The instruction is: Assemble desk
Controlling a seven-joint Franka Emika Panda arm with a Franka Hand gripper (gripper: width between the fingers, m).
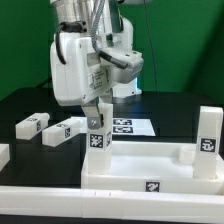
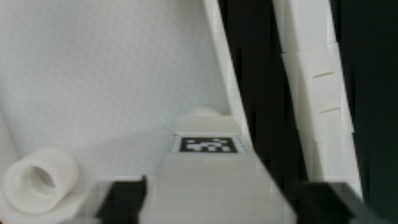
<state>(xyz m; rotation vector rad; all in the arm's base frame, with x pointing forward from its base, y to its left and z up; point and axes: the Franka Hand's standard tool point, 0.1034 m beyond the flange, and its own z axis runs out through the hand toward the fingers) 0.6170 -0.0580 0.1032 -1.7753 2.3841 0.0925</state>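
The desk top [image 1: 150, 168], a white rimmed tray, lies at the front. One white leg [image 1: 97, 138] stands upright at its corner on the exterior view's left, its tag facing front. My gripper [image 1: 97, 122] straddles that leg from above. In the wrist view the tagged leg [image 2: 210, 150] fills the space between my black fingers [image 2: 125, 202], and no clear gap or contact shows. A round socket [image 2: 39, 180] sits on the tray floor beside it. A second leg [image 1: 208, 132] stands upright at the corner on the exterior view's right.
Two loose white legs [image 1: 32, 124] [image 1: 62, 130] lie on the black table toward the exterior view's left. The marker board [image 1: 128, 126] lies flat behind the tray. The tray's rim [image 2: 228, 60] runs alongside the leg in the wrist view.
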